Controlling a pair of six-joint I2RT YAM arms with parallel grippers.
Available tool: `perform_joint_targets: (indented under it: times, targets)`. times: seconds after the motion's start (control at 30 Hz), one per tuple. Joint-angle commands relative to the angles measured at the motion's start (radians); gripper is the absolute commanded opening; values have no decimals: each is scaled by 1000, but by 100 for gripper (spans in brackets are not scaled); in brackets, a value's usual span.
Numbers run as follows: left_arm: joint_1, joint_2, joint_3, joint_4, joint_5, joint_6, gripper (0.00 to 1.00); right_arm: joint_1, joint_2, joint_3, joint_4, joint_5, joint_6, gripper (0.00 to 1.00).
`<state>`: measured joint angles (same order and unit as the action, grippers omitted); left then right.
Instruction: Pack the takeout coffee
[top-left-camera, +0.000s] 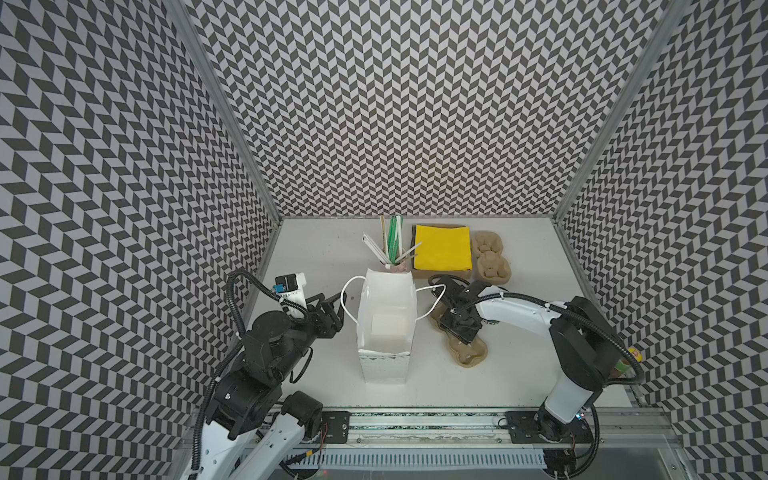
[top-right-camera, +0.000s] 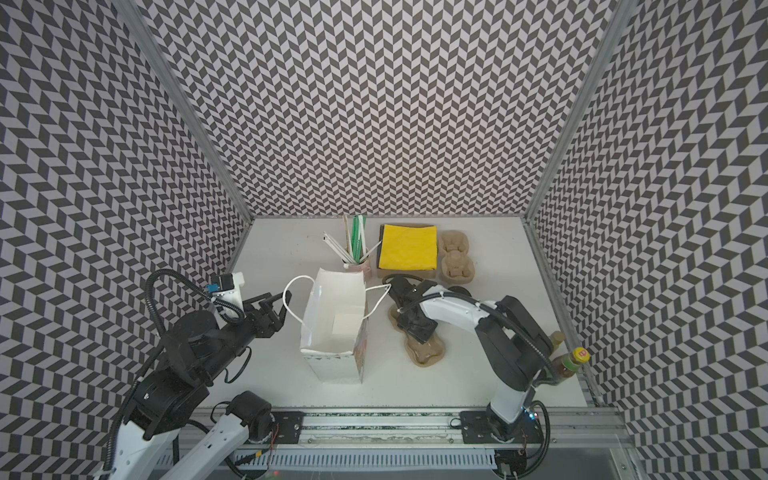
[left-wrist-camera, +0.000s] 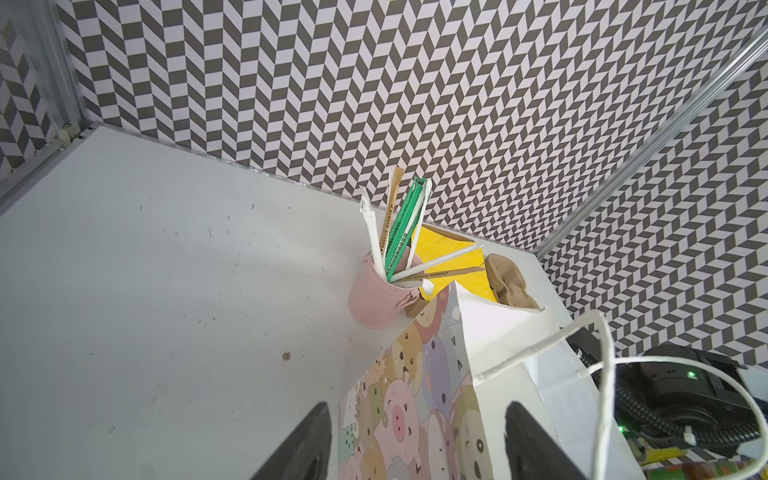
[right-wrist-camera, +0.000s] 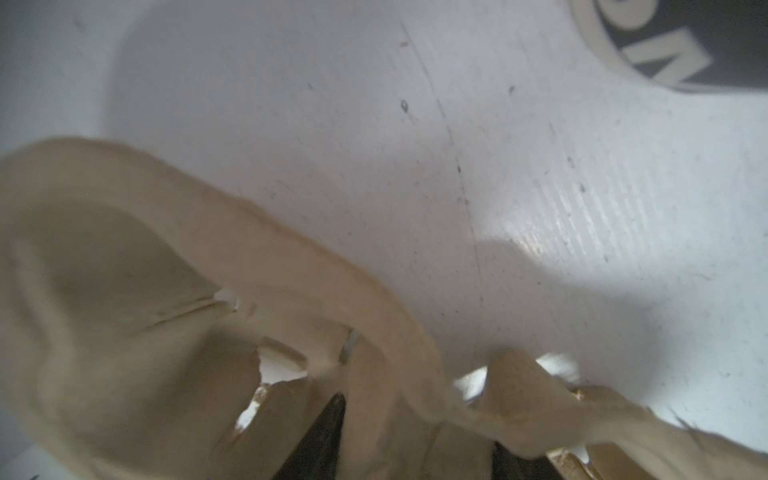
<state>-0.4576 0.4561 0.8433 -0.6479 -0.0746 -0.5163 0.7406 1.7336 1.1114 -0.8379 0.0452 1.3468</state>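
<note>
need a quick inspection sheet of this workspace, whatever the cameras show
surface: white table, faint specks, nothing spilled
job's things: black cup only in the right wrist view's corner; white bag standing open; loose carrier beside it
clutter: pink straw cup, yellow napkin, stacked carriers, bottles
grippers: left gripper open by a bag handle; right gripper astride the loose carrier's rim, grip unclear
cables: black conduit looping along each arm
surroundings: chevron walls, aluminium rail in front
</note>
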Motion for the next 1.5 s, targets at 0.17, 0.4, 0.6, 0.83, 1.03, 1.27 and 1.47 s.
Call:
perform_joint_targets:
  times: [0.17, 0.4, 0.6, 0.83, 1.03, 1.27, 1.47]
  targets:
    - [-2, -3, 24, 18, 0, 13, 67, -1, -59, 16, -67, 62, -7, 48]
    - [-2, 7, 78, 1, -14, 43, 67, 0, -201, 7, -149, 139, -31, 48]
    - [-3, 40, 116, 16, 4, 55, 67, 18, -328, 17, -192, 185, -53, 47]
    - [-3, 26, 118, 85, -11, 70, 68, 74, -361, 133, -239, 199, -83, 45]
    - [-3, 42, 107, 131, 35, 69, 68, 88, -403, 239, -323, 227, -79, 46]
    - [-3, 29, 110, 174, 72, 97, 70, 89, -480, 302, -344, 249, -92, 46]
    - [-3, 28, 70, 180, 169, 119, 71, 88, -507, 378, -366, 251, -121, 46]
